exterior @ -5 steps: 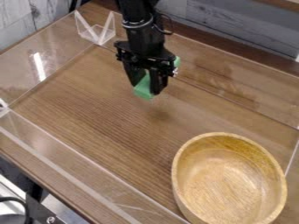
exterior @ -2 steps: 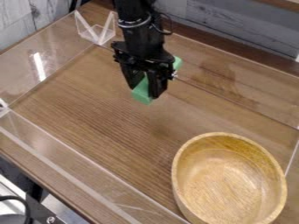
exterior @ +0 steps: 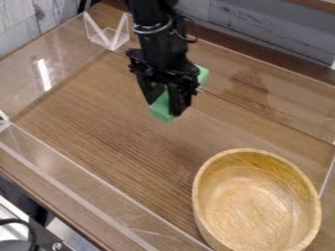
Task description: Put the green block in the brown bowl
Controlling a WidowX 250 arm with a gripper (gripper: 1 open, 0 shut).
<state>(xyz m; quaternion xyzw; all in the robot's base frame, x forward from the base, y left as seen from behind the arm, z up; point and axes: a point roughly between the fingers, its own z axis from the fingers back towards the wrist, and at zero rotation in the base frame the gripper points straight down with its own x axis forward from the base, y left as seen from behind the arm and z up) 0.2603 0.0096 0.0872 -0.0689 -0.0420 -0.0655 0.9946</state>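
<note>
Wood-grain tabletop [exterior: 92, 127], clear plastic walls [exterior: 53, 59] around it, grey plank wall [exterior: 262, 20] behind

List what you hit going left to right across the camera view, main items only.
Clear plastic stand at the back left → claw shut on the green block → brown bowl at the lower right, empty.

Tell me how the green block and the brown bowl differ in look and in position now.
The green block is bright green, small and straight-edged; the brown bowl is pale wood, round and far larger. The block hangs clamped in the gripper, above the table; the bowl rests on the table, empty. Both lie inside the clear-walled area.
</note>
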